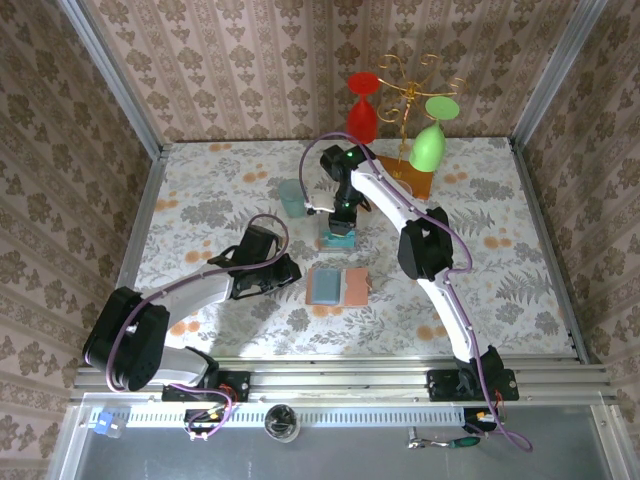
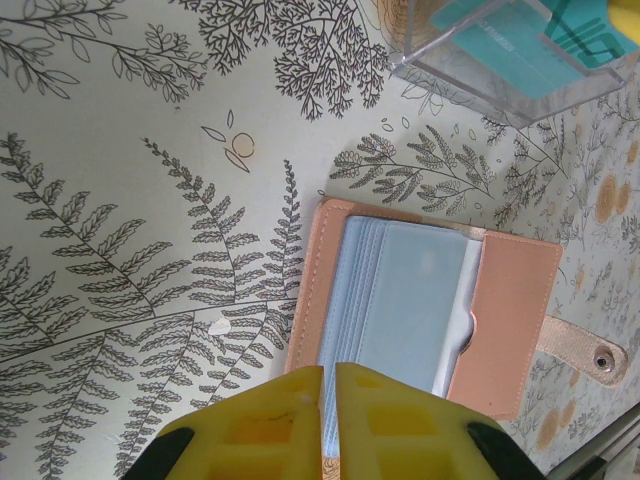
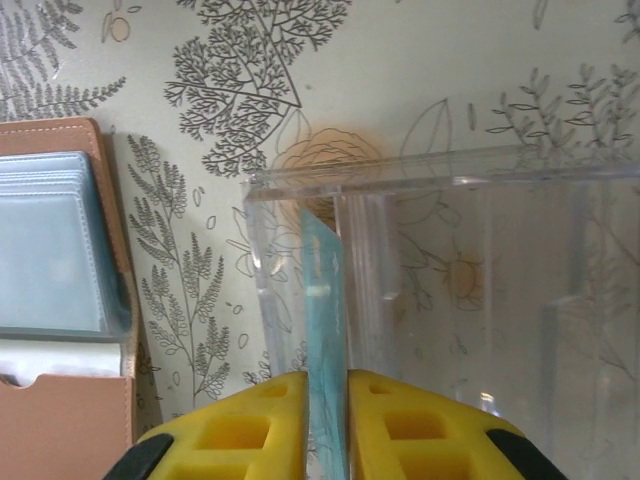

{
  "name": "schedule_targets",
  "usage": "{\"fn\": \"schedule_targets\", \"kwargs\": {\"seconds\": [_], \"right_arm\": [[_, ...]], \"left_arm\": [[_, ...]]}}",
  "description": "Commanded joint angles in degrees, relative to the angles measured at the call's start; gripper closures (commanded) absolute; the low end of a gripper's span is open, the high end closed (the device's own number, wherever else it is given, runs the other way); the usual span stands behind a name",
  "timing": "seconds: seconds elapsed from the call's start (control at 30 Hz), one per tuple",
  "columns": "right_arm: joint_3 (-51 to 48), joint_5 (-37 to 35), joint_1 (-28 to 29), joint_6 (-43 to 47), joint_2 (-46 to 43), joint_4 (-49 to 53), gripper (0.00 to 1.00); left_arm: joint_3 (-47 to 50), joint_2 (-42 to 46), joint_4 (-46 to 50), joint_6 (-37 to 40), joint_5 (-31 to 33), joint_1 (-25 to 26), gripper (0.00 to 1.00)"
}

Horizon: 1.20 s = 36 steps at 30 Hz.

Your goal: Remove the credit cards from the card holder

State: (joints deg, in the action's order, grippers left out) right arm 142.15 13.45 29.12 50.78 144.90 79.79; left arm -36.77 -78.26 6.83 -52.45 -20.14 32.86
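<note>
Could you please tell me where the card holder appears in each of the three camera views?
Top external: the card holder lies open mid-picture, just below the clear box.
Left wrist: card holder centre-right, open, reaching the lower edge.
Right wrist: card holder at the left edge, partly cut off.
Shared landmark: the clear box, top right in left wrist, centre-right in right wrist, a credit card standing in it.

Your top camera looks down from above and behind the arm bases across the whole floral-patterned table (image 1: 520, 250). Your two wrist cameras hang close over it, both catching the open tan bifold card holder (image 2: 515, 320) and clear plastic box (image 3: 500, 300).
</note>
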Motion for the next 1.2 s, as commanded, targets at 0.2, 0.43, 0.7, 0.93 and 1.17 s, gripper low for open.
{"fn": "schedule_targets", "kwargs": {"seconds": [0.2, 0.43, 0.7, 0.93, 1.17], "right_arm": [[-4.15, -5.40, -0.29, -6.63, -7.79, -6.51, 0.81], [-15.32, -6.62, -0.03, -10.62, -11.16, -15.72, 0.93], [-24.16, -7.74, 0.23, -16.42, -16.02, -23.31, 0.98], [-37.31, -8.49, 0.76, -25.46, -25.87, -33.80, 0.92], [-50.60, -6.81, 2.46, -41.67, -36.36, -42.96, 0.88]], "left_arm": [[0.32, -0.49, -1.73, -0.03, 0.15, 0.10, 0.88], [-0.31, -1.51, -2.44, -0.12, -0.07, 0.54, 0.88], [-0.66, -3.03, -3.65, -0.20, -0.40, 1.37, 0.89], [-1.46, -5.61, -5.31, -0.30, -1.01, 2.37, 0.89], [-1.77, -7.71, -6.45, 0.15, -2.27, 3.13, 0.93]]}}
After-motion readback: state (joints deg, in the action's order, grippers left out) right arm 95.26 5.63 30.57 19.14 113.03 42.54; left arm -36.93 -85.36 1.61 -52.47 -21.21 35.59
